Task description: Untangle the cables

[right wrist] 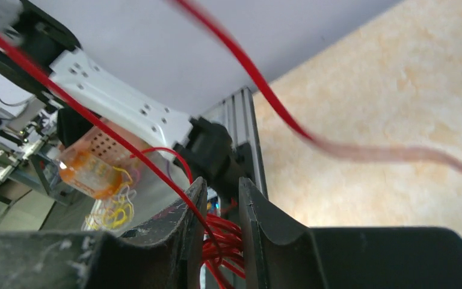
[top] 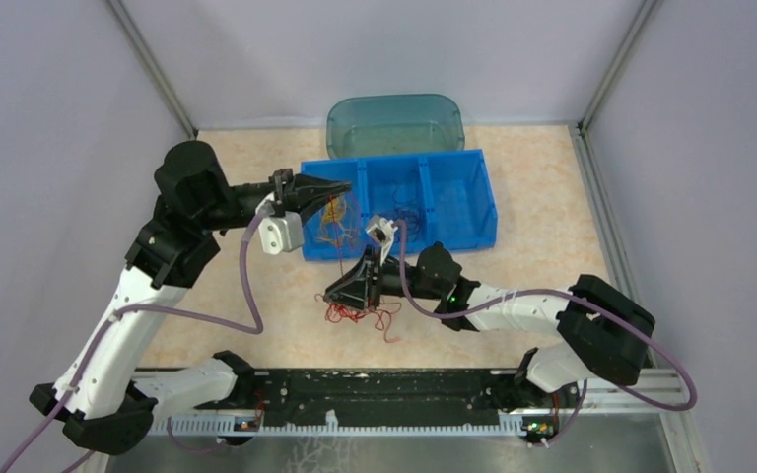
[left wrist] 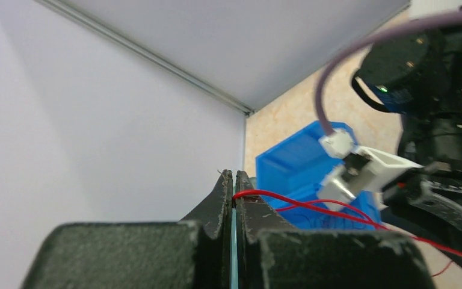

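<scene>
left hand, right hand, clamping red cables

Top view looks down from behind; wrist views hug left claw, right claw, sharing the cables.

The left gripper pinches a red cable at its tips, jaws pressed together. The strand (a second red one runs beside it) stretches right, past the blue bin on the beige counter, toward the other arm.

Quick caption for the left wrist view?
Left gripper shut on a red cable, blue bin and right arm beyond.
</scene>
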Robot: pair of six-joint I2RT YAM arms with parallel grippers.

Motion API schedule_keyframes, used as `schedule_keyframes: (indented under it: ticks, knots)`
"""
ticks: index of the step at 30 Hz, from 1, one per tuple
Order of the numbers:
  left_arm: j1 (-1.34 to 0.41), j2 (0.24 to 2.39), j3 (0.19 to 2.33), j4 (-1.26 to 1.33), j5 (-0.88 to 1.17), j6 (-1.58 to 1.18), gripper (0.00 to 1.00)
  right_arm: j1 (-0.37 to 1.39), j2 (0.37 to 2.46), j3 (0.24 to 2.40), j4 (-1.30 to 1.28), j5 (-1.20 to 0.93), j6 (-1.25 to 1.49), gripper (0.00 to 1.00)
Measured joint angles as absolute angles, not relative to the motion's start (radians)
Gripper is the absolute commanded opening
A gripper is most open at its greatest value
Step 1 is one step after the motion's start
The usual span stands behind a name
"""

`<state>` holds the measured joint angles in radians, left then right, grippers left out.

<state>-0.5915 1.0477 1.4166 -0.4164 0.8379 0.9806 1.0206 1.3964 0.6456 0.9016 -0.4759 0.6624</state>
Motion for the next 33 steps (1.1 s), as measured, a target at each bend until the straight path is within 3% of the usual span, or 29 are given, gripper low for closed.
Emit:
schedule_keyframes:
  ticks: [13,22,33]
  knots:
    - [-0.594,1.124,1.638,-0.306,0.836,0.957,0.0,1.022,1.394,0.469,0.878,-0.374,0.592,0.32]
    - [-0.594,1.164,1.702,-0.067,0.806,0.957,0.0,1.024,1.394,0.406,0.859,-0.278,0.542,0.39]
    - [-0.594,1.279,1.934,0.181,0.763,1.008,0.0,1.025,1.397,0.385,0.858,-0.216,0.514,0.48]
